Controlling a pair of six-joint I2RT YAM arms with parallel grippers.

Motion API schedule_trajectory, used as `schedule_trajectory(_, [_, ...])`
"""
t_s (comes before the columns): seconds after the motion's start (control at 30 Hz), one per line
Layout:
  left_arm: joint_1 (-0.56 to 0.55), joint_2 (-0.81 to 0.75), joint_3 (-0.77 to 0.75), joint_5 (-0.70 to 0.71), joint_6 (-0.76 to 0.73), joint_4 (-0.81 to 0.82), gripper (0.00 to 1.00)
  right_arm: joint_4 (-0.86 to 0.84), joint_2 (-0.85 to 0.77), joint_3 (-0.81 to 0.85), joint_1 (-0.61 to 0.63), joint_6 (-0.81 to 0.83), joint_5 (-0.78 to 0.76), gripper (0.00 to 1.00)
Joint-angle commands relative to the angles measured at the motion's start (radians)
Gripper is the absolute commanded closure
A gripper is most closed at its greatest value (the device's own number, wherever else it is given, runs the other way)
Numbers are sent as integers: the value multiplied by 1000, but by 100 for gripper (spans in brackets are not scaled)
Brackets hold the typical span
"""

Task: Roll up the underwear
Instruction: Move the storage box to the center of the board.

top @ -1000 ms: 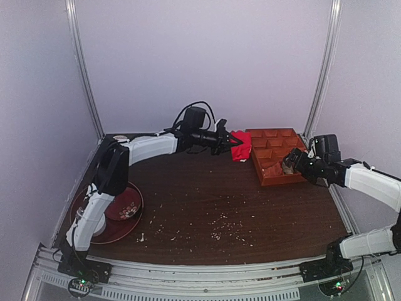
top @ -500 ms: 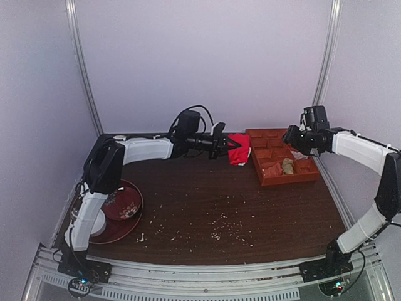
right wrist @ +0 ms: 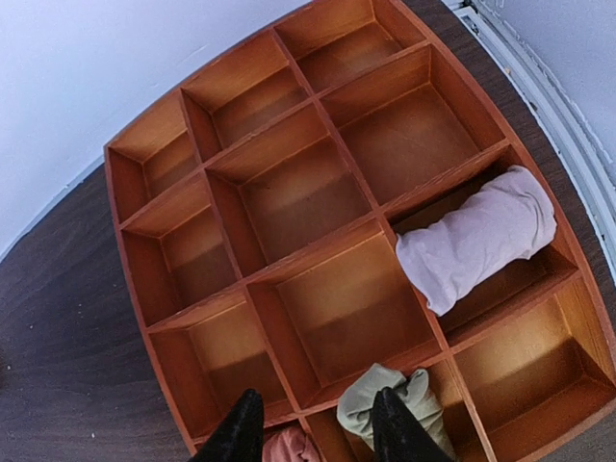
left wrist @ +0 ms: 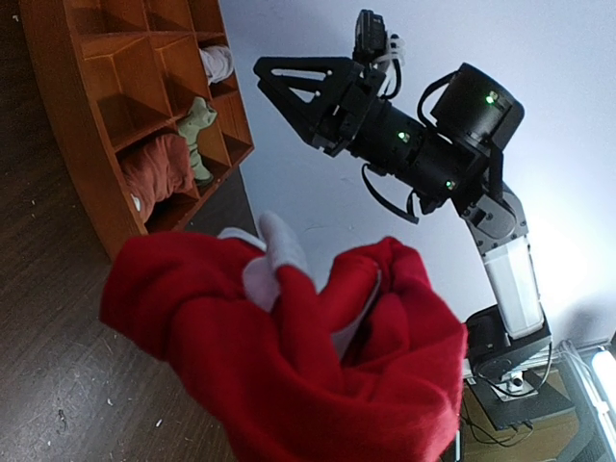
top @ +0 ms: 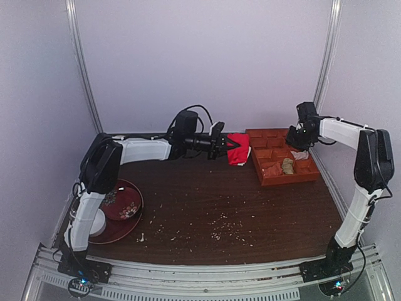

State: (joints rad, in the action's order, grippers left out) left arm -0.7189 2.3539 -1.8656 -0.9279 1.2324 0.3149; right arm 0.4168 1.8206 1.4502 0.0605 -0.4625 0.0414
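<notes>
The red underwear with white trim hangs bunched from my left gripper, which is shut on it at the far middle of the table, just left of the wooden tray. In the left wrist view the underwear fills the lower frame and hides the fingers. My right gripper hovers over the tray's far right side. Its fingers stand apart with nothing between them.
The tray holds a pale pink roll, a green bundle and a reddish one. A red plate lies at the near left beside the left arm's base. Crumbs dot the table's middle.
My right arm has risen from the tray's front right and swung to its far side, and its jaws have narrowed. The left gripper keeps the underwear, shifted slightly.
</notes>
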Motion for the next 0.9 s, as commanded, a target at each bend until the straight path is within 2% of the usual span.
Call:
schedule_trajectory(0.0, [12, -60, 20, -17, 3, 72, 100, 64, 65, 74, -12, 24, -19, 62])
schedule_trajectory(0.37, [25, -73, 53, -24, 5, 87, 100, 128, 169, 171, -42, 57, -97, 65])
schedule_trajectory(0.6, [30, -65, 47, -26, 16, 101, 100, 202, 218, 222, -56, 44, -78, 66])
schedule_trajectory(0.73, [35, -61, 48, -27, 22, 107, 100, 228, 220, 206, -56, 16, -112, 66])
schedule_trajectory(0.87, [40, -58, 47, -33, 27, 113, 100, 160, 187, 117, -56, -8, -142, 66])
